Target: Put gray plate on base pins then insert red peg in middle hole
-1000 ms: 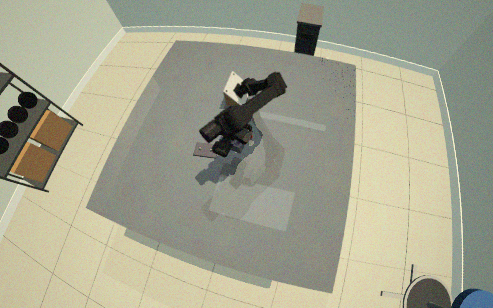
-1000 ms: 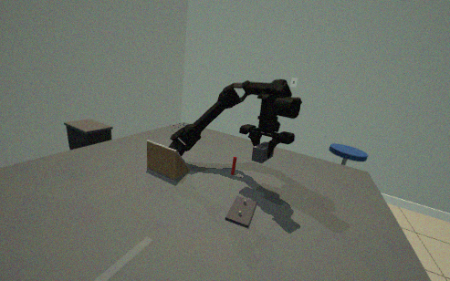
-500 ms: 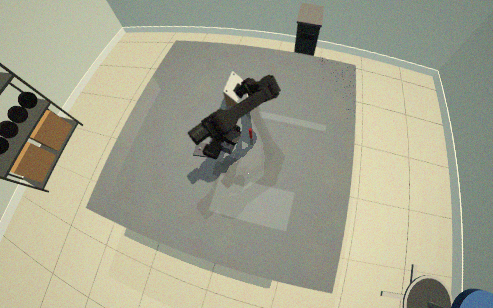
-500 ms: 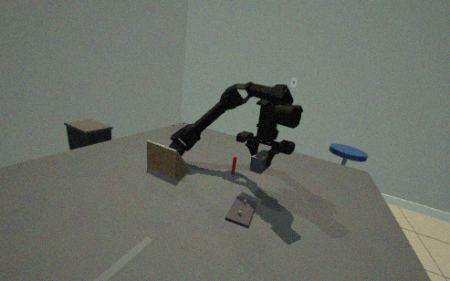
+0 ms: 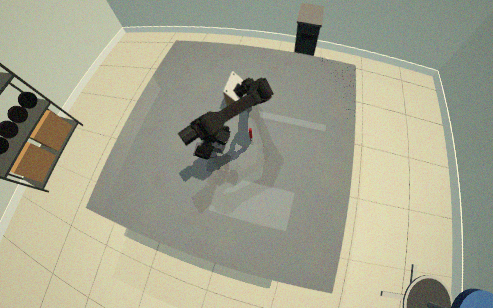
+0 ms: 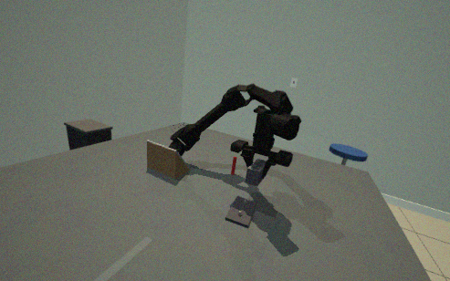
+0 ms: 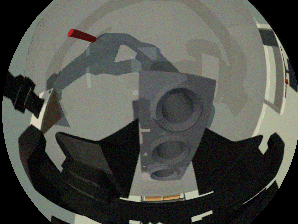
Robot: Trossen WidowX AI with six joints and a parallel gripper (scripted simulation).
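- Gray table (image 6: 67, 219) fills the middle of the exterior view, under pale blue-gray walls; cream floor tiles show at the lower right.
- Plate (image 6: 256, 172) hangs in the air just right of centre in the exterior view, tilted, above and apart from the base (image 6: 241, 213).
- In the wrist view the plate (image 7: 174, 115) fills the centre, its holes facing the camera.
- Gripper (image 6: 257, 167) is clamped on the plate, pointing down from the arm's wrist.
- Base lies flat on the table below the plate, slightly to the left in the exterior view, with a small pale pin showing on top.
- Peg (image 6: 234, 166) stands upright on the table just left of the plate in the exterior view, apart from it and from the base.
- From the top, the peg (image 5: 250, 133) is a small red mark right of the arm; in the wrist view it (image 7: 81, 34) sits at the upper left.
- Tan board (image 6: 164, 160) stands on edge left of centre, where the arm meets the table.
- Dark cabinet (image 6: 88, 132) sits at the far left, beyond the table.
- Blue stool (image 6: 348, 152) stands at the right, near the wall.
- Shelf rack (image 5: 13, 130) holding dark round things fills the left edge of the top view.
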